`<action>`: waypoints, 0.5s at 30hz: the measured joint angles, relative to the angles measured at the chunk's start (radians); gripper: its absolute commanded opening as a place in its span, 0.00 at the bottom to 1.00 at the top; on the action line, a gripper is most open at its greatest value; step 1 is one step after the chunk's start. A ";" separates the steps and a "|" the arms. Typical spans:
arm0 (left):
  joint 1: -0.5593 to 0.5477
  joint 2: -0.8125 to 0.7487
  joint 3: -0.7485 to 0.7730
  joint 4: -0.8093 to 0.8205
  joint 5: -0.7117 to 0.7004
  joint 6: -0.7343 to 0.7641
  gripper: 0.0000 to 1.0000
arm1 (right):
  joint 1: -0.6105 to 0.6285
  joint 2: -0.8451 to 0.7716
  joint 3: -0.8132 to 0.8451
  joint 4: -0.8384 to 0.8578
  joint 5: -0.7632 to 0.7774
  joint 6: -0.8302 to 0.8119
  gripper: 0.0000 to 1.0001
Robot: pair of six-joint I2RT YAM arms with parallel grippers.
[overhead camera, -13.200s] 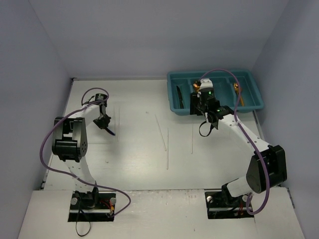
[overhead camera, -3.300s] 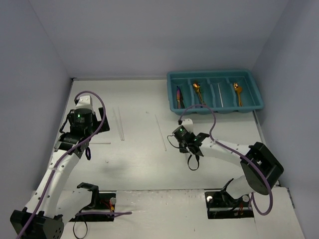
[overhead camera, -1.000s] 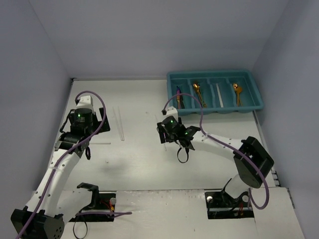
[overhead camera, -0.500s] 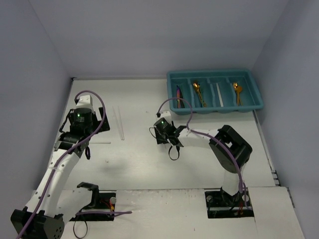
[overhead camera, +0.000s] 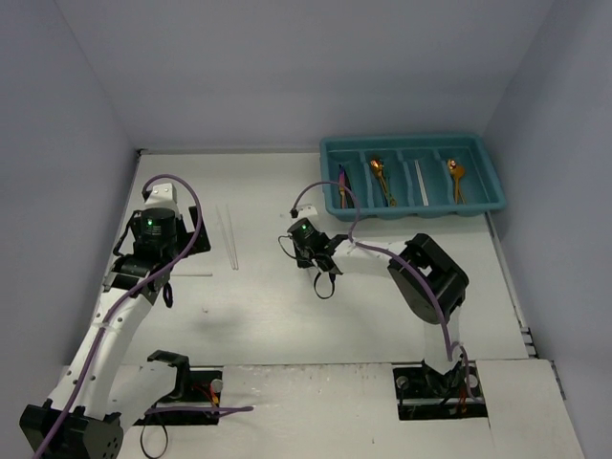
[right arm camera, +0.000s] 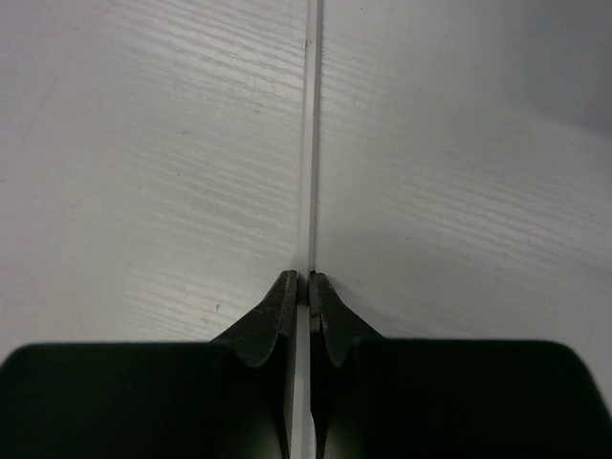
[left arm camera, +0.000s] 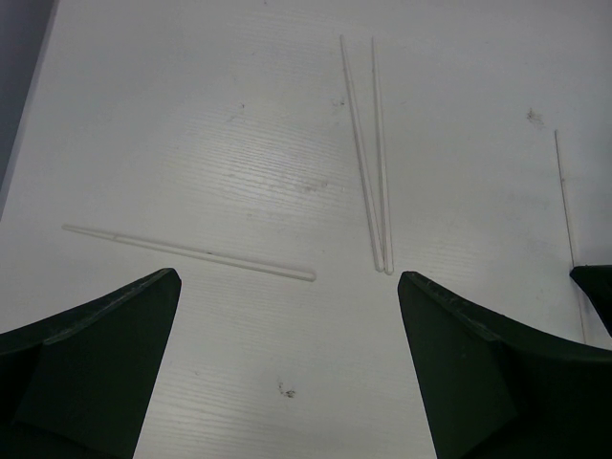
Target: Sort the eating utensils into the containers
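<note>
My right gripper [right arm camera: 308, 282] is shut on a thin white chopstick [right arm camera: 311, 143] that runs straight ahead from the jaws over the white table. In the top view it [overhead camera: 311, 249] hangs over the table's middle, in front of the teal tray [overhead camera: 411, 143]. My left gripper [left arm camera: 289, 277] is open and empty above the table. A pair of white chopsticks [left arm camera: 368, 153] lies ahead of it, and a single white chopstick [left arm camera: 191, 252] lies crosswise just beyond its left finger. The pair also shows in the top view [overhead camera: 229, 234].
The tray's compartments hold dark purple utensils [overhead camera: 342, 184], a gold spoon [overhead camera: 380, 177], a white stick [overhead camera: 421, 182] and another gold utensil [overhead camera: 455, 177]. Grey walls close in the table at the left, back and right.
</note>
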 measured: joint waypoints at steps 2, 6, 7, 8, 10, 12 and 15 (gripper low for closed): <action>0.000 0.000 0.000 0.000 0.000 0.000 0.97 | 0.000 0.000 0.009 -0.016 -0.013 -0.013 0.00; 0.000 0.001 0.000 0.000 0.000 0.000 0.97 | 0.000 -0.007 0.110 -0.118 -0.002 -0.098 0.00; 0.000 0.001 0.000 0.000 0.000 0.000 0.97 | -0.001 -0.015 0.145 -0.131 0.009 -0.125 0.00; 0.000 0.001 0.000 0.000 0.000 0.000 0.97 | -0.003 -0.028 0.177 -0.142 0.020 -0.154 0.00; 0.000 0.003 0.000 0.000 0.001 0.000 0.97 | -0.017 -0.074 0.231 -0.154 0.043 -0.225 0.00; 0.000 0.004 0.000 0.000 0.001 0.000 0.97 | -0.066 -0.133 0.278 -0.163 0.061 -0.294 0.00; 0.000 0.004 0.000 -0.001 0.000 0.000 0.97 | -0.212 -0.198 0.350 -0.162 0.079 -0.385 0.00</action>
